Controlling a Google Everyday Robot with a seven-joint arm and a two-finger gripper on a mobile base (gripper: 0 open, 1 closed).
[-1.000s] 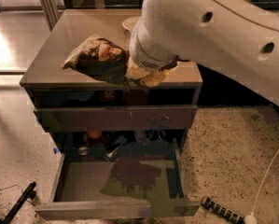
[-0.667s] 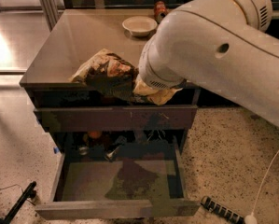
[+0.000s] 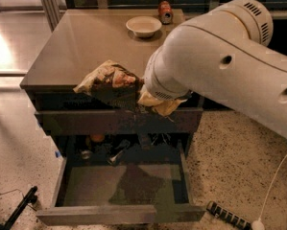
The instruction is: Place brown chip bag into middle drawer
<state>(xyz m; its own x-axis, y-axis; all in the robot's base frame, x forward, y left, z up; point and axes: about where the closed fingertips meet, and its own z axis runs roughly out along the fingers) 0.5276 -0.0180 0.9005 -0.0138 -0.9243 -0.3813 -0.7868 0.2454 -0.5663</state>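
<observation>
Brown foil, crumpled and tan at its ends, marks the brown chip bag (image 3: 109,78), which hangs at the front edge of the worktop (image 3: 80,47). The hand (image 3: 149,100) grasps it near its middle, its tan end showing beneath the thick white arm (image 3: 229,66). Below, the middle drawer (image 3: 119,213) stands pulled wide out, with a dark shadow on its flat grey floor. The bag is above the drawer, not in it. At the back of the worktop sit a white bowl (image 3: 143,26) and, just beside it, a small red can (image 3: 165,12).
</observation>
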